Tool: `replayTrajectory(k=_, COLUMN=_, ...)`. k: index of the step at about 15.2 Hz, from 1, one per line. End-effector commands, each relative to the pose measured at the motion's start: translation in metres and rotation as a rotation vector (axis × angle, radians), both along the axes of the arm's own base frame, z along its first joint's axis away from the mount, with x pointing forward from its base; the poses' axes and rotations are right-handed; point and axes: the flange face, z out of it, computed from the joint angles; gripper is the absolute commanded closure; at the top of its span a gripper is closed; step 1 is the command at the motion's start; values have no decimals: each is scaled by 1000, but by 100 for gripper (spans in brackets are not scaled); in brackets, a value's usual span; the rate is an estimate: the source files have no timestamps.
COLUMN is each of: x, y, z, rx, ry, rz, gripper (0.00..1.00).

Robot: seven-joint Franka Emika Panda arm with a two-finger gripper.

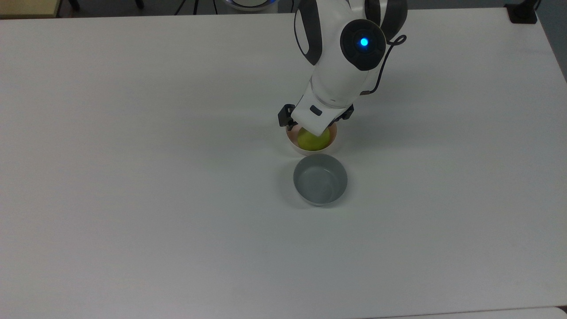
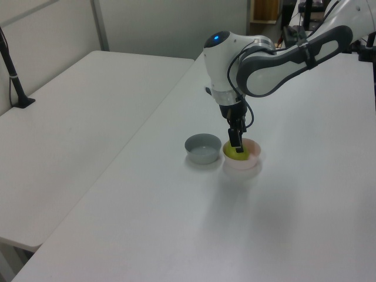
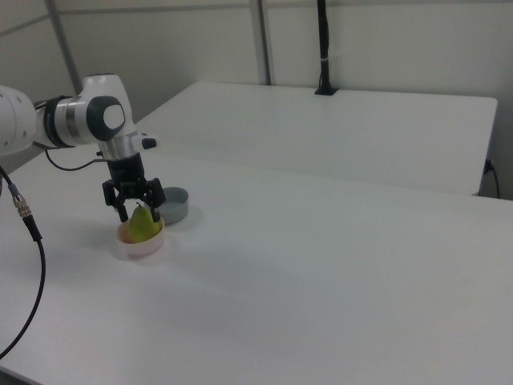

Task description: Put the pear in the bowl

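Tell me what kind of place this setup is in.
Probably a robotics lab or test room: plain white tables pushed together, a black pole clamped to the far one, and a robot arm working over a pink bowl and a grey bowl.

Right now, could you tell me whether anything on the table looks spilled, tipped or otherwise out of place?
Nothing stands out. The pear sits inside the pink bowl, with the open gripper above it. The grey bowl stands upright beside it, and nothing is spilled on the table.
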Motion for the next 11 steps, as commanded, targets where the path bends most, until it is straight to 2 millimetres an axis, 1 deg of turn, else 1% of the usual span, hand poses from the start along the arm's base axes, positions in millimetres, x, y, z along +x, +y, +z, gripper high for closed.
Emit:
replayTrajectory(k=1, x=-7, y=-15, z=49, rx=18, ry=-36, rz=-44, gripper=0)
replayTrajectory(k=2, x=-9, y=-28, z=67, rx=20, ry=-37, rz=-61, gripper=0)
replayTrajectory(k=3, x=-12, y=-46, z=90, rx=28, ry=-50, rz=-83, gripper=0)
replayTrajectory(k=5, x=-21, y=-71, z=130, rx=38, ry=-70, rz=-120, gripper=0)
replayTrajectory(k=7, x=-28, y=-112, z=161, rx=48, ry=-81, rz=-179, gripper=0)
replayTrajectory(k=8, x=-31, y=-130, z=170, rx=57, ry=-78, rz=-203, gripper=0)
replayTrajectory(k=11, x=-41, y=-171, z=181, rx=51, ry=-42, rz=-268, gripper=0)
